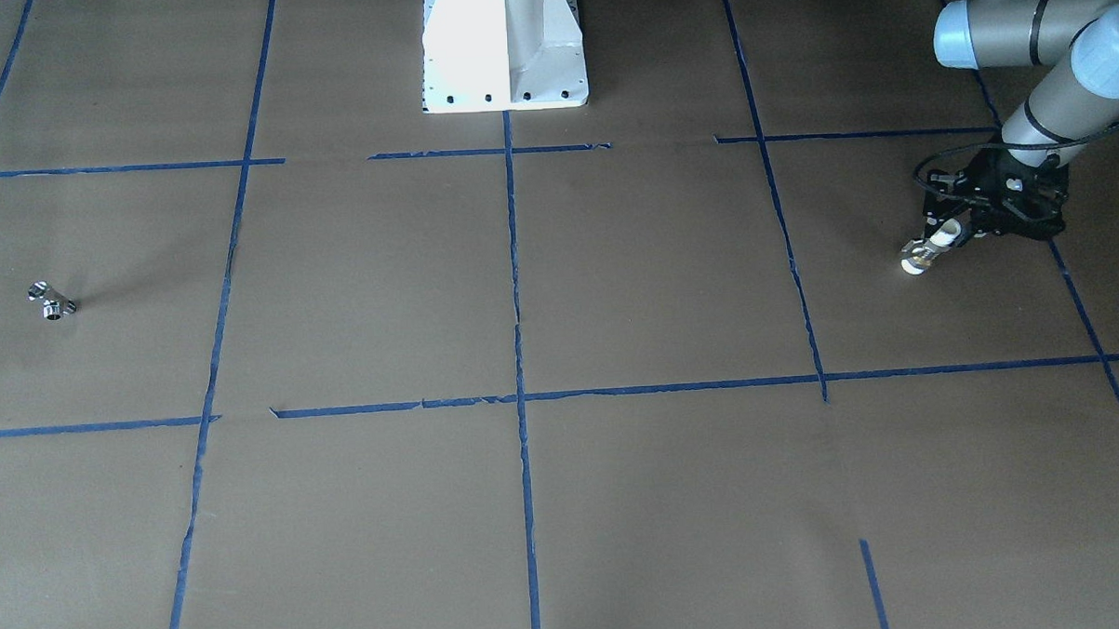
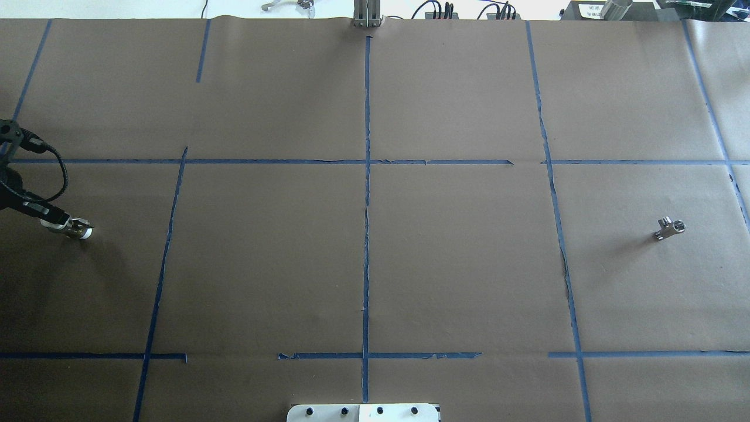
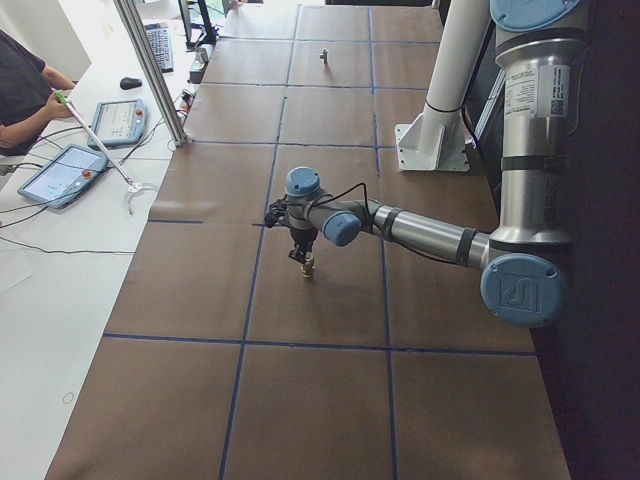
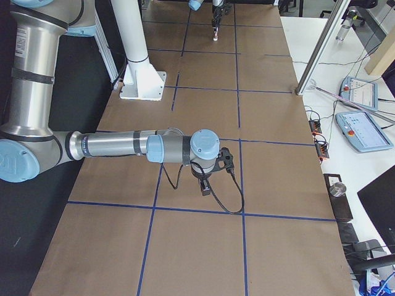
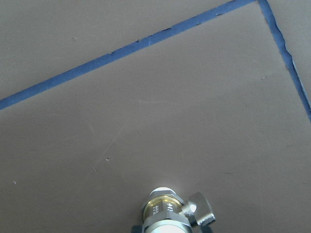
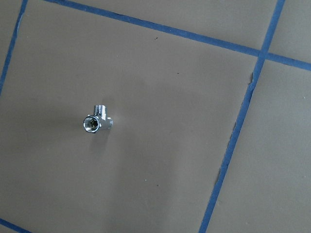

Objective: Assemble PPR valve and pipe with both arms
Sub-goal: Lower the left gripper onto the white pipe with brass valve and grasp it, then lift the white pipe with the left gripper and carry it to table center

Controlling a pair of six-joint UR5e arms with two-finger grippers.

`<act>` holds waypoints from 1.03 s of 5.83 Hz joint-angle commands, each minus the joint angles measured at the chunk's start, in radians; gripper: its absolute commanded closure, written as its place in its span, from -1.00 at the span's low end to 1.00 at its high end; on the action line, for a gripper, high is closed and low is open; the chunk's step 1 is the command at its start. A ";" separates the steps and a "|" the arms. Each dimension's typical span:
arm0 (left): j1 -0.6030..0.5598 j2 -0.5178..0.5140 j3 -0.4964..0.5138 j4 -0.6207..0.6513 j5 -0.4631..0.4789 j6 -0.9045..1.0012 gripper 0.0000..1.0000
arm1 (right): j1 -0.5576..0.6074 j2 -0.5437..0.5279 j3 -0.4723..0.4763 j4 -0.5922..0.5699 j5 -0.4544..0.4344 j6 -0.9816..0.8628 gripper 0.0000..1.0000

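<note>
My left gripper (image 1: 948,236) is closing on the PPR valve (image 1: 925,253), which has white ends and a brass-and-silver middle, and stands upright on the brown paper at the table's left end. The valve also shows in the overhead view (image 2: 75,228) and at the bottom of the left wrist view (image 5: 167,211). The pipe (image 1: 52,301), a chrome T-shaped fitting, lies alone at the right end (image 2: 669,228). It shows left of centre in the right wrist view (image 6: 95,121). My right gripper (image 4: 205,187) hangs above the paper; I cannot tell whether it is open or shut.
Brown paper with blue tape lines (image 2: 367,234) covers the table. The white robot base (image 1: 504,46) stands at the robot's edge. An aluminium post (image 3: 150,70) and tablets (image 3: 65,175) are on the operators' side, with a person's arm there.
</note>
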 commanded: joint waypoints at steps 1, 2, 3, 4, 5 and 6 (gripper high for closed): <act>0.000 0.001 -0.021 0.002 -0.006 -0.008 1.00 | -0.001 0.000 0.009 0.003 0.004 0.003 -1.00; -0.002 0.001 -0.057 0.002 -0.007 -0.073 1.00 | -0.001 0.000 0.034 0.001 0.006 0.006 -1.00; 0.001 -0.010 -0.109 0.009 -0.012 -0.154 1.00 | -0.001 0.000 0.035 0.003 0.006 0.008 -1.00; 0.027 -0.068 -0.129 0.012 -0.012 -0.257 1.00 | -0.001 0.000 0.034 0.001 0.004 0.010 -1.00; 0.096 -0.164 -0.135 0.015 -0.008 -0.393 1.00 | -0.001 0.000 0.037 0.001 0.006 0.010 -1.00; 0.171 -0.262 -0.135 0.047 -0.003 -0.569 1.00 | -0.001 0.000 0.037 0.001 0.006 0.010 -1.00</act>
